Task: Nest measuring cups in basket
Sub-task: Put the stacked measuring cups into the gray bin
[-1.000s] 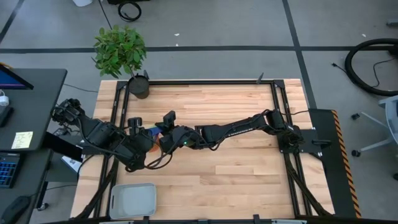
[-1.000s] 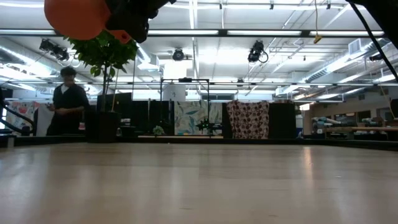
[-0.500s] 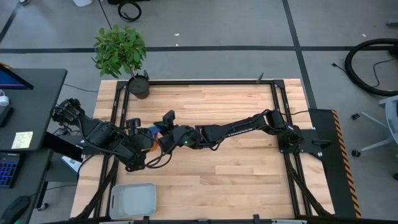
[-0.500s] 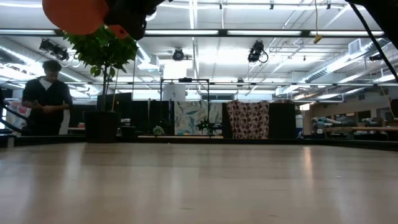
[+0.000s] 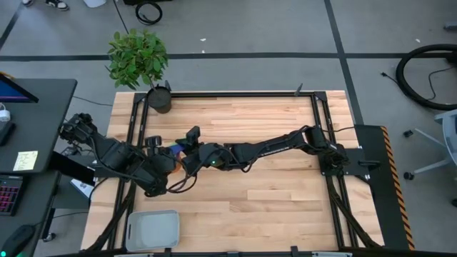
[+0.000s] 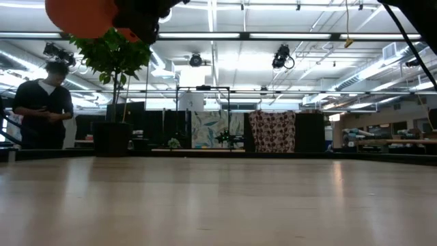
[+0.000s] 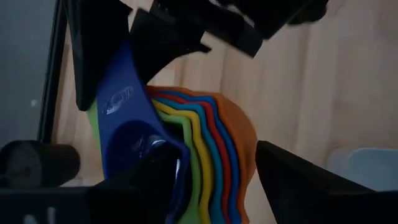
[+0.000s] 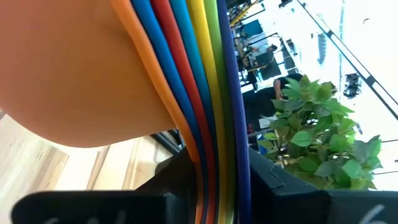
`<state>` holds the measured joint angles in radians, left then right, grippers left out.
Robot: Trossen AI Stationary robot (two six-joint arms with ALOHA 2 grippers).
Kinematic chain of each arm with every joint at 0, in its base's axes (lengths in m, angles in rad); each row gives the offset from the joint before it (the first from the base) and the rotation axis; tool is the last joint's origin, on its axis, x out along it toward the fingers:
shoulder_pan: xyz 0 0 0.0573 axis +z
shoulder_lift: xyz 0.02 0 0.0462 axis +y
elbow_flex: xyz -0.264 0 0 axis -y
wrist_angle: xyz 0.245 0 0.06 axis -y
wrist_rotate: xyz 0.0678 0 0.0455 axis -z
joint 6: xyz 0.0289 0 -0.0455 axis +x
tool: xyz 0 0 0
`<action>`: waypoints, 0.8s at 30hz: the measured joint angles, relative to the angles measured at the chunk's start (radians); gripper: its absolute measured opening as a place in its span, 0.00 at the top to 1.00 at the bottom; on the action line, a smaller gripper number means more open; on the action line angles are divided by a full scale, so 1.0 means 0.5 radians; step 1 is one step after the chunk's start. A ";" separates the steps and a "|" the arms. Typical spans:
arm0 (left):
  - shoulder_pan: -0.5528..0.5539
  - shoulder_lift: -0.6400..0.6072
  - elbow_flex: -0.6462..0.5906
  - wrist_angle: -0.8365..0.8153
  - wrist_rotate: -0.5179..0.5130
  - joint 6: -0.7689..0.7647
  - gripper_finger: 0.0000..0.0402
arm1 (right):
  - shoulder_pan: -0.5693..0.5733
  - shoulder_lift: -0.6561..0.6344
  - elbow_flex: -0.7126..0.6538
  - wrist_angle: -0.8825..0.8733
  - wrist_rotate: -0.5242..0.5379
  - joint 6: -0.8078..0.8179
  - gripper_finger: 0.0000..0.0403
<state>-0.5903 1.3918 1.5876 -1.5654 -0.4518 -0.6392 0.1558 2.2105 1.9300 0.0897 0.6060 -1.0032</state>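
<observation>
The measuring cups (image 5: 173, 150) are nested in one stack: dark blue innermost, then green, yellow, light blue, red and another blue, with orange (image 7: 239, 140) outermost. My right gripper (image 5: 187, 146) reaches in from the table's right and is shut on the stack's handles. It holds the stack high over the table's left half; the low view shows the orange bowl (image 6: 80, 16) at its top edge. My left gripper (image 7: 217, 186) is open, one finger on either side of the stacked bowls. The light grey basket (image 5: 152, 228) sits at the table's near left corner. My right gripper pinches the bundled flat handles (image 8: 211, 124) of the nested cups between its two fingers (image 8: 267, 186). The stack is lifted clear of the table, and the orange bowl (image 8: 68, 68) juts out beside the fingers. My left gripper: one finger (image 7: 143, 180) stands at the dark blue cup's rim; whether it touches, I cannot tell.
A potted plant (image 5: 159, 98) stands at the table's far left corner. A dark frame rail (image 5: 136, 135) runs along the left edge. Bare wood lies between the arms and the basket (image 7: 367, 168). A person (image 6: 42, 109) stands in the room beyond the table.
In the low view the held stack has edged slightly up and to the left. Both grippers keep their gaps unchanged.
</observation>
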 joint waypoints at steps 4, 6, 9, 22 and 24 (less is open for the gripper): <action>0.000 0.001 -0.149 0.008 -0.015 0.000 0.45 | -0.002 0.011 -0.004 -0.026 -0.002 -0.024 0.79; 0.000 0.001 -0.190 0.014 -0.019 -0.001 0.46 | -0.003 0.011 -0.004 -0.042 -0.002 -0.025 0.79; -0.001 0.001 -0.197 0.021 -0.034 -0.001 0.49 | -0.003 0.011 -0.004 -0.059 -0.002 -0.022 0.79; -0.002 0.002 -0.201 0.070 -0.046 -0.002 0.61 | -0.001 0.011 -0.004 -0.073 -0.010 -0.038 0.79; -0.001 0.002 -0.201 0.080 -0.041 -0.003 0.61 | 0.000 0.011 -0.004 -0.074 -0.024 -0.038 0.79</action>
<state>-0.5910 1.3930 1.4872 -1.5257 -0.4720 -0.6408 0.1558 2.2162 1.9278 0.0528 0.5942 -1.0221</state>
